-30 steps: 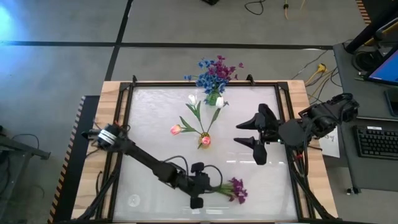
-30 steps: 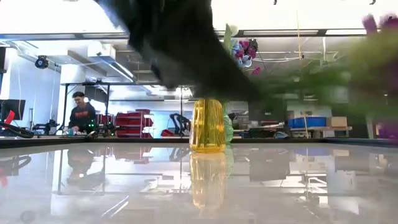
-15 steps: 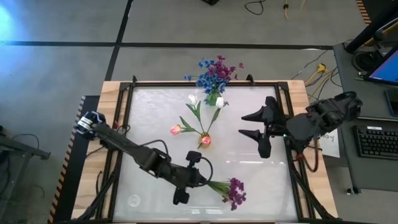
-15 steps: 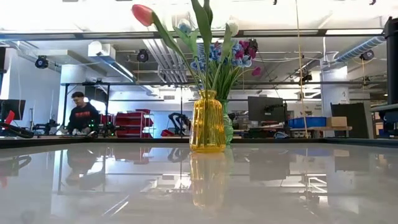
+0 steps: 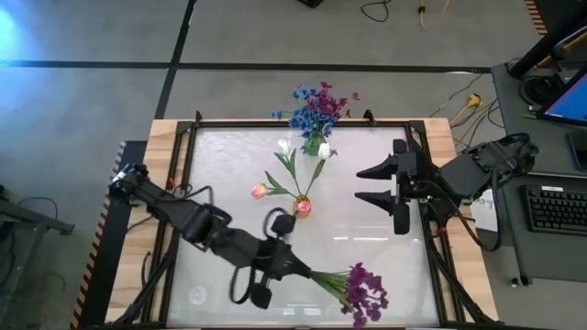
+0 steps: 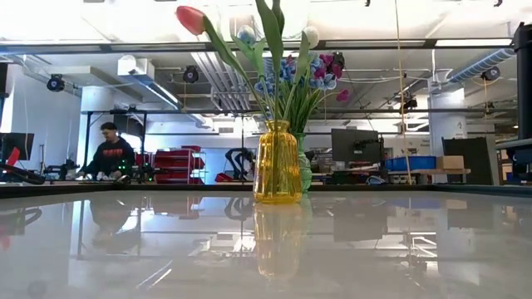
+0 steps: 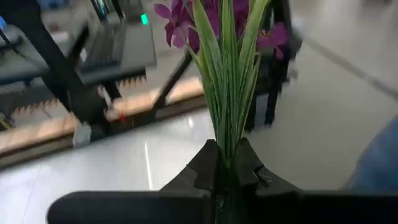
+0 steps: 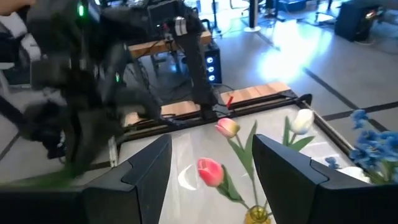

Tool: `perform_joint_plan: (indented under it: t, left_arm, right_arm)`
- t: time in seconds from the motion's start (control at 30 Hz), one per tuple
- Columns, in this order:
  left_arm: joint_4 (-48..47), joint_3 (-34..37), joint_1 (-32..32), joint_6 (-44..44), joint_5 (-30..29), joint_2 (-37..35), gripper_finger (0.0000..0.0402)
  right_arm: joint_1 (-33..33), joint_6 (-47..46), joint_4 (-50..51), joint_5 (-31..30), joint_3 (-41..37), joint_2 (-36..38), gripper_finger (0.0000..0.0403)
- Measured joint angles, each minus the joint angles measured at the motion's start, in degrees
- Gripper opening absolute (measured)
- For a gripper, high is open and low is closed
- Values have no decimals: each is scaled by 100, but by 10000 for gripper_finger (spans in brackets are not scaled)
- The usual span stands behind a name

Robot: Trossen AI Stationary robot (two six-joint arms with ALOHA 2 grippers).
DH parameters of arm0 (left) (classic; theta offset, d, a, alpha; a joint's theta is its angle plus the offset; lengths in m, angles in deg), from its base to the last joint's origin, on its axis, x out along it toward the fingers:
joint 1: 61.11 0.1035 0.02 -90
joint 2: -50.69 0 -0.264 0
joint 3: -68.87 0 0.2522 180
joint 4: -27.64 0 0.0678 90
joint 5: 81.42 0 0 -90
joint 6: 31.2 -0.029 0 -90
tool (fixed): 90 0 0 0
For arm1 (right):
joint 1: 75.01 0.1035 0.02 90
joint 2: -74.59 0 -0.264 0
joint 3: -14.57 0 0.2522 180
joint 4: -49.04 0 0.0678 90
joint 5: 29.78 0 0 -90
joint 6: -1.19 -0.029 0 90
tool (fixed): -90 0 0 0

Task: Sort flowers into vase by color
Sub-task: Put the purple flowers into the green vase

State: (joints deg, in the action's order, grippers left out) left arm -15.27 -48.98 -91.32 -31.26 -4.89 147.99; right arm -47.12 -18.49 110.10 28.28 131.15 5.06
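Observation:
My left gripper [image 5: 305,272] hovers over the table's near middle, shut on a purple flower sprig [image 5: 362,293] with long green leaves, which also fills the left wrist view [image 7: 224,74]. My right gripper [image 5: 369,184] stands open and bare, high over the right half. A yellow vase [image 6: 277,162] at mid-table holds two pink tulips and two white ones, stems down in its mouth. Behind it, a green vase [image 5: 314,144] at the far edge holds blue flowers [image 5: 303,116] and purple blossoms [image 5: 330,99]. My left gripper pinches the sprig's bundled green stems [image 7: 227,142] between its two fingers, near their lower end. The fingers come from the table's left, slanting slightly down, and lie along the stems. The sprig sticks out ahead of them, blossoms [image 5: 367,298] toward the near right, lifted clear of the table.
A dark metal frame [image 5: 188,137] borders the glossy table top. A keyboard [image 5: 558,209] and cables lie on a desk past the right edge. In the low view a person [image 6: 108,154] is seated far behind the table.
My left gripper has risen well above the table with the purple sprig, rolling its wrist as it went. The sprig has come up clear of the table, and its blossom end now points toward the near right corner. My right gripper has drawn back slightly toward the right edge.

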Motion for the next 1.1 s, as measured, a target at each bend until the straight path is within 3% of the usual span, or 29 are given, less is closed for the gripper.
perform_joint_plan:
  t: [0.13,0.27,0.43,0.63,0.77,1.1]
  left_arm:
    - [650,-48,-239,-35,-376,-245,0]
    - [1252,-24,-400,-230,-1202,-557,0]
    - [1577,-24,-418,-220,-1942,-848,0]
    - [2343,-11,-415,-785,-2128,-708,0]
    - [2851,-14,-411,-961,-2512,-654,0]
    - [3019,-14,-230,-943,-2814,-547,0]
  right_arm:
    - [64,97,-4,57,0,-25,215]
    - [120,264,-117,35,-15,-27,215]
    - [188,817,-1162,31,-292,-97,215]
    - [223,1690,-2317,117,-380,-547,215]
    - [223,2259,-3342,511,-380,-839,215]
    - [170,2955,-5118,489,-378,-1322,215]
